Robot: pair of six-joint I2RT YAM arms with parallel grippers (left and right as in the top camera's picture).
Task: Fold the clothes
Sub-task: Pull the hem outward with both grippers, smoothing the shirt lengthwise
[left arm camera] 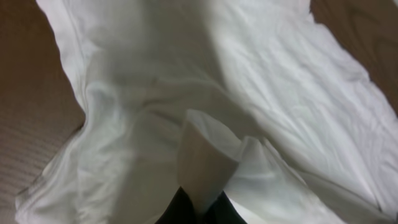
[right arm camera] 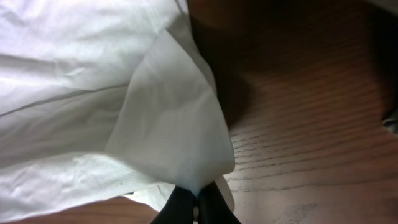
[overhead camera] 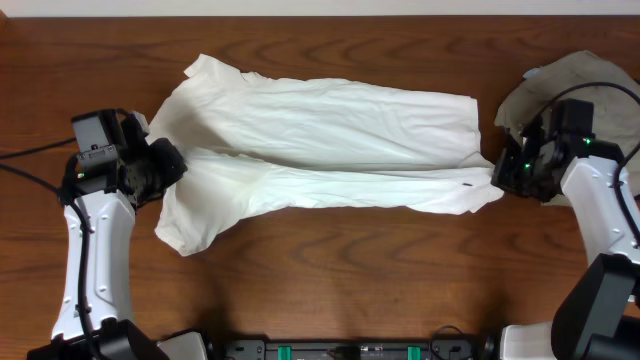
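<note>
A white T-shirt (overhead camera: 330, 140) lies lengthwise across the middle of the table, its near half doubled over along a long crease. My left gripper (overhead camera: 168, 165) is at the shirt's left end, shut on a pinched fold of white fabric (left arm camera: 208, 155) that rises between the dark fingers (left arm camera: 180, 211). At the shirt's right end my right gripper (overhead camera: 503, 175) is shut on a lifted corner of the cloth (right arm camera: 168, 124), which hangs just above the wood. No lettering shows on the shirt.
A grey-beige shirt (overhead camera: 585, 80) lies crumpled at the far right, behind and partly under the right arm. Bare brown table (overhead camera: 350, 270) runs along the front edge. The arm bases stand at the front corners.
</note>
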